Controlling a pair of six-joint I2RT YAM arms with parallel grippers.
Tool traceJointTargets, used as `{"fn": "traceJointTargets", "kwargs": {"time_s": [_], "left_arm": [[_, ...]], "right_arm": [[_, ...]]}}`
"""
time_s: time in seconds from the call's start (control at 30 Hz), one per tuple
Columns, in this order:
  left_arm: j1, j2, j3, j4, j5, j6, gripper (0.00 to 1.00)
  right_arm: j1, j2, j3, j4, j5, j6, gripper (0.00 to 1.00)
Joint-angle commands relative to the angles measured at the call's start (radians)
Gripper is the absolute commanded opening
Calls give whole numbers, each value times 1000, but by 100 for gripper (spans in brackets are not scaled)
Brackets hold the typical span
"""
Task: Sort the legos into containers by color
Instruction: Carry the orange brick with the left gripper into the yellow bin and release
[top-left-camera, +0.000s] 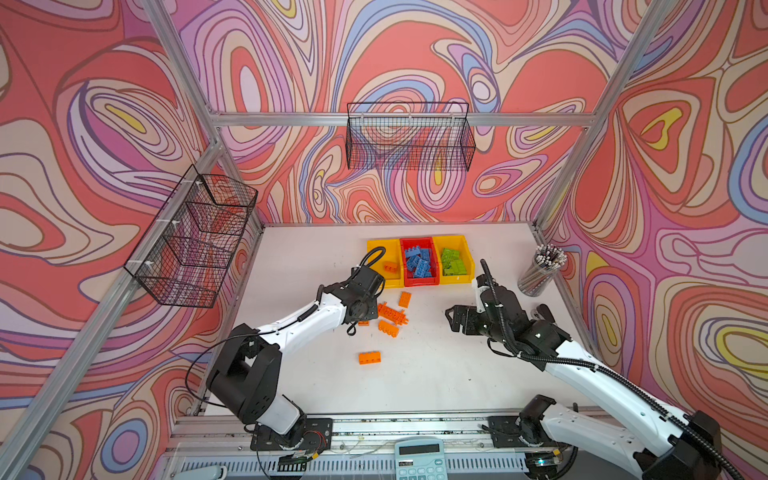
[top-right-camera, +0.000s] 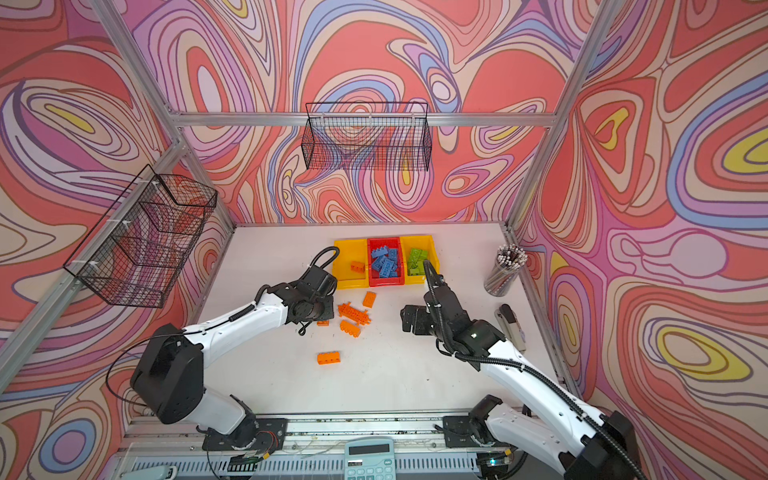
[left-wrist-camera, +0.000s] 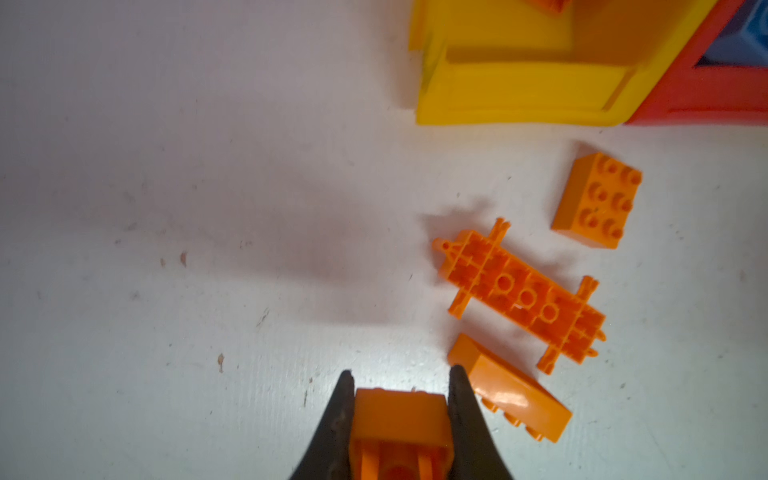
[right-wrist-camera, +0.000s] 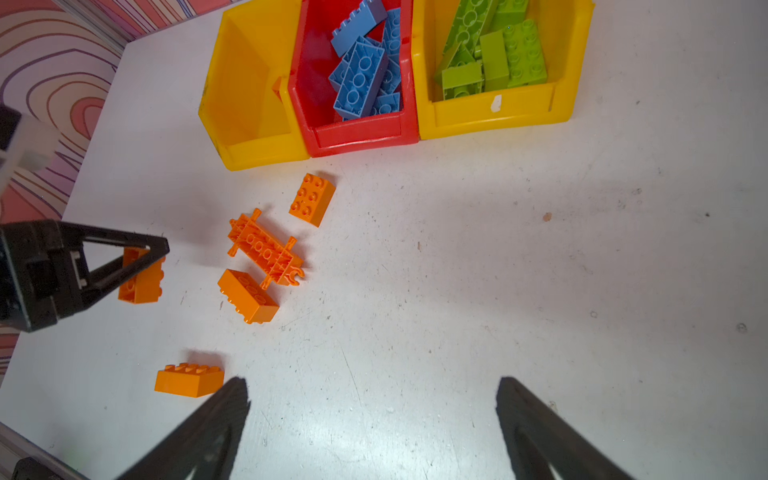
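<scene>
My left gripper (left-wrist-camera: 401, 382) is shut on a small orange brick (left-wrist-camera: 399, 411), low over the table just left of the loose orange legos. In the right wrist view the held brick (right-wrist-camera: 143, 282) shows between its fingers. Beside it lie a jagged orange assembly (top-left-camera: 392, 312), a studded brick (top-left-camera: 405, 299), another brick (top-left-camera: 388, 328) and one nearer the front (top-left-camera: 370, 358). At the back stand three containers: a yellow bin (top-left-camera: 382, 242) with one orange brick (top-left-camera: 390, 267), a red bin (top-left-camera: 422, 281) of blue bricks (top-left-camera: 417, 264), and a yellow bin (top-left-camera: 457, 278) of green bricks (top-left-camera: 452, 262). My right gripper (right-wrist-camera: 372, 388) hangs open and empty, right of the pile.
A clear cup of pencils (top-left-camera: 542, 270) stands at the right edge, with a stapler (top-right-camera: 512, 326) in front of it. Black wire baskets hang on the back wall (top-left-camera: 409, 137) and the left wall (top-left-camera: 195, 241). A calculator (top-left-camera: 419, 459) lies beyond the front rail.
</scene>
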Motion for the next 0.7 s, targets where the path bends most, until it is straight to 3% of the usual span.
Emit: {"fn": "traceJointTargets", "kwargs": {"time_s": [0.0,0.27,0.53,0.6,0.67], "left_arm": [[0,102,156,-46,-38,62,7],[52,431,650,-101,-11,141,8],[135,656,933,-87,75,145,19],[146,689,981,-95,96,148,33],[154,700,995,-85,141,142,56]], "right_arm": [[6,-15,-10,-14,20,-2,98],[6,-39,-4,-44,39,6,98],[6,-51,12,-80,74,8,98],[6,-47,22,-88,82,4,98],[6,-41,30,-86,82,0,98]]}}
